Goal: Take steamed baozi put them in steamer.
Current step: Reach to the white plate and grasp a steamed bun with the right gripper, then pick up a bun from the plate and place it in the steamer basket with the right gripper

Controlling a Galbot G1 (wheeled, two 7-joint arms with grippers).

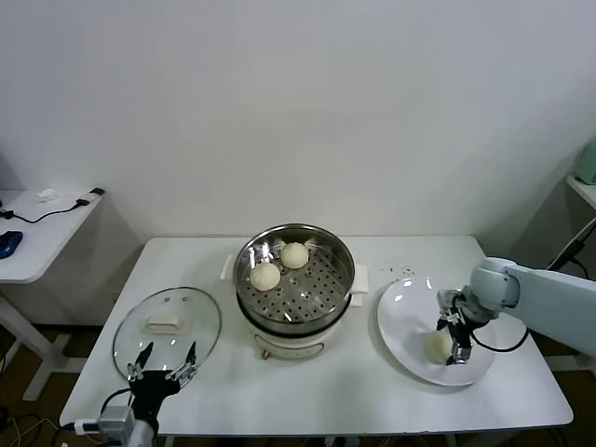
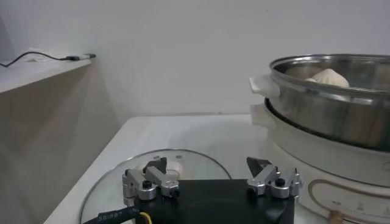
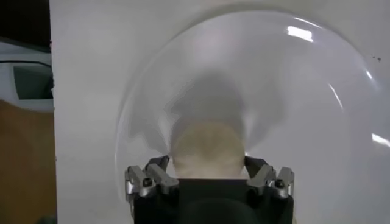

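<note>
At the near edge of the counter (image 1: pixel 372 396) the left hand (image 1: pixel 164 365) hangs idle with its fingers spread wide apart, just in front of the glass lid (image 1: pixel 168 328), which lies flat with its cream handle up; in the left wrist view that same hand (image 2: pixel 210 176) points across the lid (image 2: pixel 122 182) toward the back wall. To the right, the right hand (image 1: pixel 453 343) is down over the white plate (image 1: pixel 410 312), its fingers standing on either side of the one bun (image 1: pixel 437 346) that lies there. The right wrist view shows this hand (image 3: pixel 208 172) with the bun (image 3: pixel 207 149) sitting between its fingertips, the pads close against the dough on both sides; whether they already press into it I cannot tell, and the bun rests on the plate (image 3: pixel 304 91). Farther back, at the middle of the counter, stands the steamer (image 1: pixel 294 279), a shiny steel pot on a cream base, and two buns lie side by side on its perforated tray: one (image 1: pixel 265 276) nearer the left wall, the other (image 1: pixel 294 255) just behind it toward the back. From the left wrist view one bun's top (image 2: pixel 329 77) peeks over the steamer's rim (image 2: pixel 323 91). Beyond, off to the left, a small side table (image 1: pixel 37 233) carries a cable (image 1: pixel 56 209).
</note>
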